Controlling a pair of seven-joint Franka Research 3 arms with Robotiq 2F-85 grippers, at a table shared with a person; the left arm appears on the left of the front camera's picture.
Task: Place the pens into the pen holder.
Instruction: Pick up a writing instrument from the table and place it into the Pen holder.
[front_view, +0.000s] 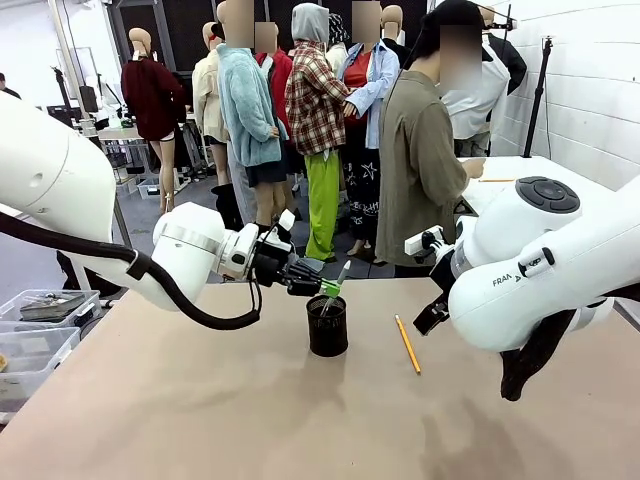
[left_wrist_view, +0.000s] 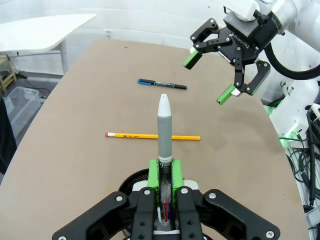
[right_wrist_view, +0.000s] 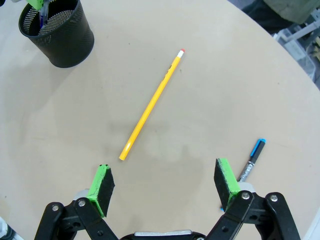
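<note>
- We see the left gripper (front_view: 327, 289) with its green pads pressed together on a grey pen with a white tip (front_view: 336, 282).
- That pen stands steeply, tilted a little, with its long axis running down into the black metal-mesh pen holder (front_view: 327, 325). Its lower end looks to be already inside the rim.
- We judge that the coming move turns on this: the held pen is directly over the cup's mouth, so letting go should drop it in. The tilt could leave it leaning on the rim.
- The holder stands upright near the middle of the tan table (front_view: 200, 400).
- The right gripper (right_wrist_view: 162, 172) hovers with its fingers spread wide and nothing between them.
- A yellow pencil with a pink eraser (right_wrist_view: 152, 105) lies flat on the table straight ahead of those spread fingers. Its long axis runs slantwise across that wrist view, eraser end farther off, and it is well apart from the holder.
- A dark pen with a blue cap (right_wrist_view: 251, 160) lies flat just beside one right fingertip, so we judge the right arm the nearer one for both loose items.
- Our count: one holder, one pencil, one blue-capped pen on the table, one grey pen in the grip.
- Red and blue show dimly inside the cup, perhaps other pens, but we cannot count them.
</note>
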